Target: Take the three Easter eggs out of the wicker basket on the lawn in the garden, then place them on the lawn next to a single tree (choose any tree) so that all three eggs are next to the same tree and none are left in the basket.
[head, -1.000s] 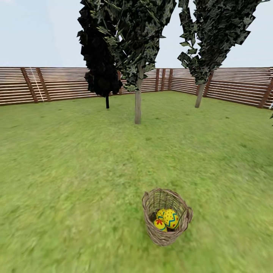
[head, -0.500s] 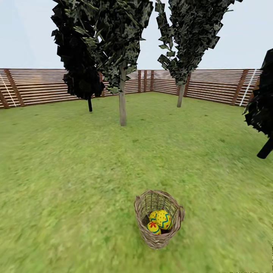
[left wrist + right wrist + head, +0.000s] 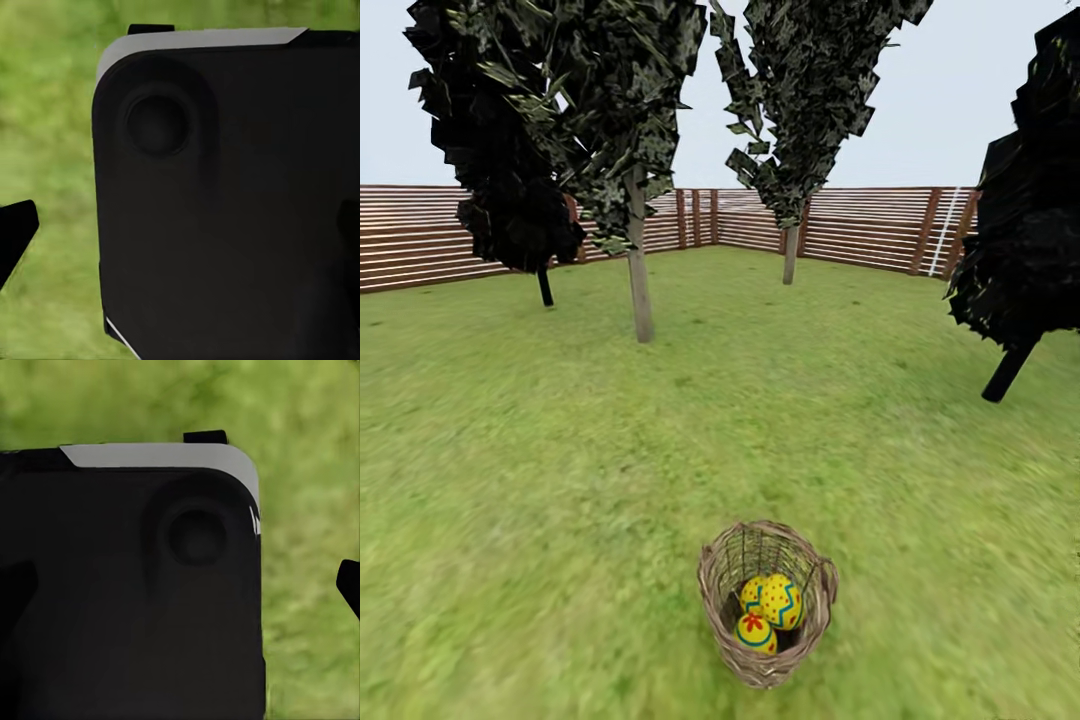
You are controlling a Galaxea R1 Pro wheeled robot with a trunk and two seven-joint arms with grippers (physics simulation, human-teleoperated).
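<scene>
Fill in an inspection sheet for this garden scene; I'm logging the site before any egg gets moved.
Surface: mottled green lawn, flat.
Job's things: small round brown wicker basket upright on the grass; bright yellow Easter eggs with blue zigzags inside it, two clearly visible, a third partly hidden behind them; pale grey-trunked tree standing beyond the basket.
Clutter: nothing seen.
Grippers: wrist views are blocked by dark robot casing, so open or shut cannot be told.
Cables: nothing seen.
Surroundings: brown horizontal-slat wooden fence; thin black-trunked dark tree; two more trees near the fence.

Slat fence across 12 o'clock, black-trunk trees at 10 and 2 o'clock, pale sky above.
</scene>
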